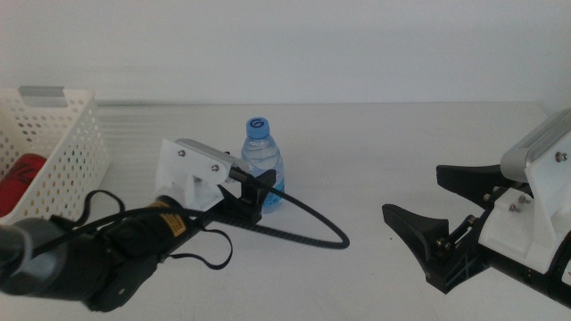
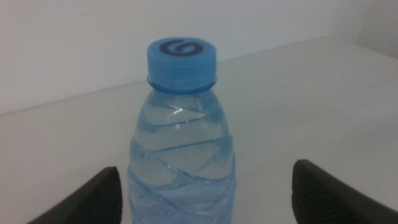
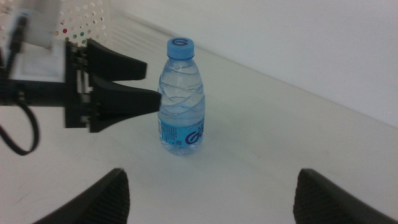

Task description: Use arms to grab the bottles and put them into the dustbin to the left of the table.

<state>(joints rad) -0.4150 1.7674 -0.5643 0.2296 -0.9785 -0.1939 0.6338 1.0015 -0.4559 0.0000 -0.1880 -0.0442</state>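
A small clear water bottle (image 1: 261, 165) (image 2: 182, 155) (image 3: 181, 99) with a blue cap and label stands upright near the middle of the table (image 1: 375, 134). My left gripper (image 1: 256, 190) (image 2: 205, 180) (image 3: 152, 82) reaches for it from the left, open, its jaws still just short of the bottle's body. My right gripper (image 1: 415, 193) (image 3: 211, 180) waits open at the right, well clear of the bottle. The white perforated dustbin (image 1: 76, 152) (image 3: 87, 18) sits at the left edge, with a red can (image 1: 22, 178) showing inside it.
A black cable (image 1: 312, 223) from the left arm loops across the tabletop just right of the bottle. Faint ridged lines run along the table's far edge behind the bottle.
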